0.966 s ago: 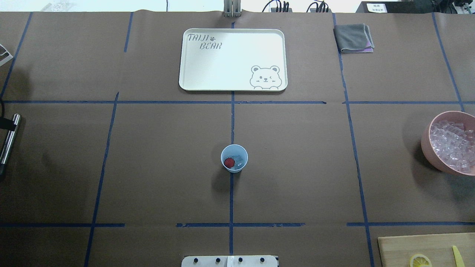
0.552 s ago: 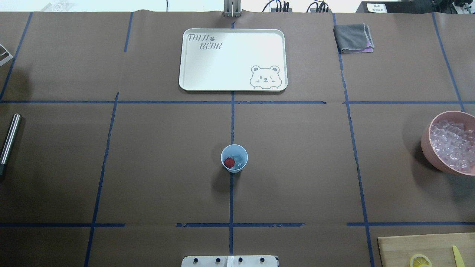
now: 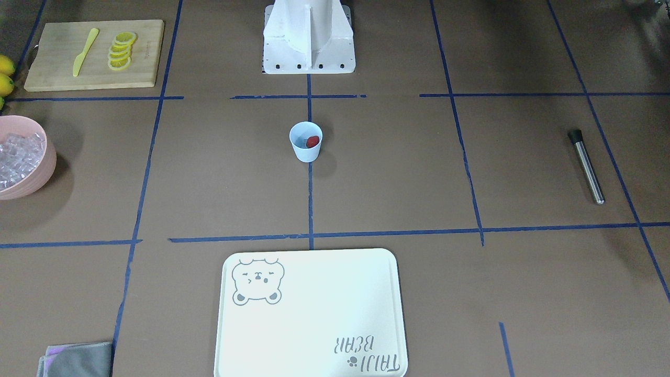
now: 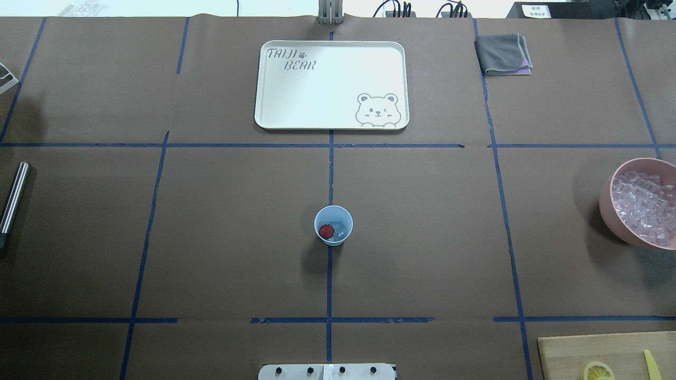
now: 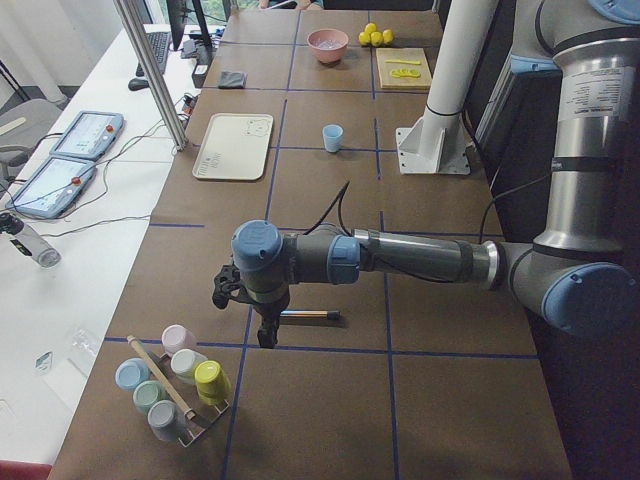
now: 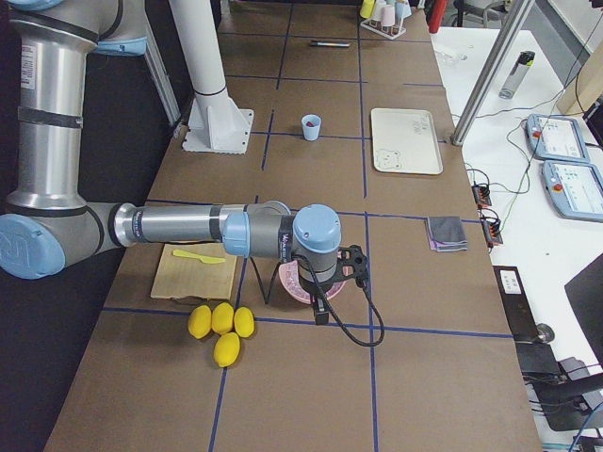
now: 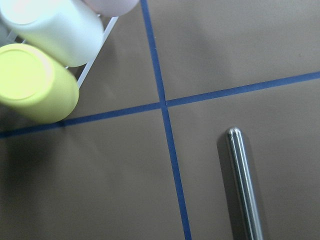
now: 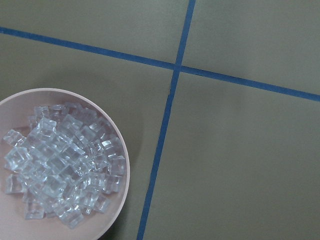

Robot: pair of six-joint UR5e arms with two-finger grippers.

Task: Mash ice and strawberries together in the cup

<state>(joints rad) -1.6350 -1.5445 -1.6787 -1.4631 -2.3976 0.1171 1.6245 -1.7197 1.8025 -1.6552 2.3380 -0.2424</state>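
Observation:
The pale blue cup (image 4: 333, 225) stands upright at the table's middle, on the centre tape line, and also shows in the front view (image 3: 305, 141). Inside lie the red strawberry (image 4: 326, 231) and a few clear ice cubes (image 4: 342, 227). Both grippers are far from it. My left gripper (image 5: 265, 338) hangs over the table's left end beside a steel muddler (image 4: 13, 203). My right gripper (image 6: 320, 311) hangs over the right end at the pink bowl (image 6: 290, 279). They show only in the side views, so I cannot tell whether they are open or shut.
The pink bowl (image 4: 607, 211) is full of ice (image 8: 60, 165). The muddler (image 7: 245, 185) lies flat near a rack of coloured cups (image 5: 175, 385). A white bear tray (image 4: 331, 84) and a grey cloth (image 4: 503, 54) lie at the far side. A cutting board (image 3: 94, 55) holds lemon slices (image 3: 120, 50).
A dark part of my left gripper, at the muddler's far end a second ago, has left the overhead view to the left. The muddler, cup and contents have not moved.

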